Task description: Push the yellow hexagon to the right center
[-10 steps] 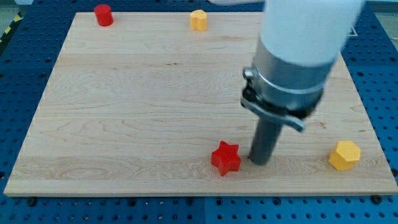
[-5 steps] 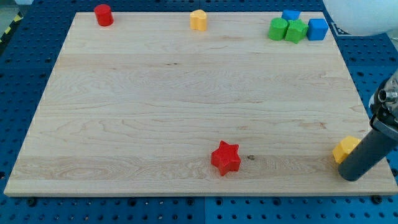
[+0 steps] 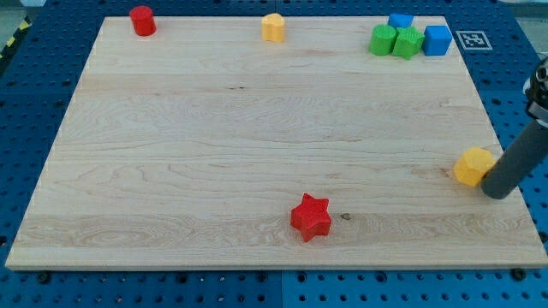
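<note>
The yellow hexagon point(image 3: 473, 165) lies near the board's right edge, a little below mid-height. My tip point(image 3: 498, 192) rests against the hexagon's lower right side, touching it. The dark rod rises from there toward the view's right edge. A second yellow block point(image 3: 272, 27), rounded in shape, sits at the top edge near the middle.
A red star point(image 3: 311, 217) lies at the bottom centre. A red cylinder point(image 3: 142, 20) stands at the top left. Two green blocks point(image 3: 384, 39) point(image 3: 408, 42) and two blue blocks point(image 3: 437, 40) point(image 3: 400, 20) cluster at the top right. The wooden board point(image 3: 214, 154) ends just right of the hexagon.
My tip swept from beside the red star to the hexagon's lower right, then moved up the view. The yellow hexagon has slid upward along the right edge.
</note>
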Robot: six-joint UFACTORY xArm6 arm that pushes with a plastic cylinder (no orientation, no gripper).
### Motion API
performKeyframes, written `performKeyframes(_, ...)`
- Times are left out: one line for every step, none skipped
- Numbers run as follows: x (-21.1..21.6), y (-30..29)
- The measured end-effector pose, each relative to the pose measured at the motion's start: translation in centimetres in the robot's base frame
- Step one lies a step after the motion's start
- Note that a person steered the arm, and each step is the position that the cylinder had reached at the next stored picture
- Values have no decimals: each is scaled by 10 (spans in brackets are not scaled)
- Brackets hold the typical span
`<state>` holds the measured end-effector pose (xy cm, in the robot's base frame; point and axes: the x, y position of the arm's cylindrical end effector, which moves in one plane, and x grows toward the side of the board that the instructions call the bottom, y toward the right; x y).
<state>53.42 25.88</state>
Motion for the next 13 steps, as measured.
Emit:
performKeyframes(-10, -16)
performKeyframes(-16, -18)
performKeyframes(-27, -18)
performKeyframes(-48, -18)
performKeyframes(-64, -18)
performKeyframes(-62, -45)
performKeyframes(-56, -87)
performKeyframes(-62, -86)
performKeyframes(-62, -86)
performKeyframes(-76, -85)
performKeyframes(-81, -76)
performKeyframes(-81, -58)
performKeyframes(-82, -59)
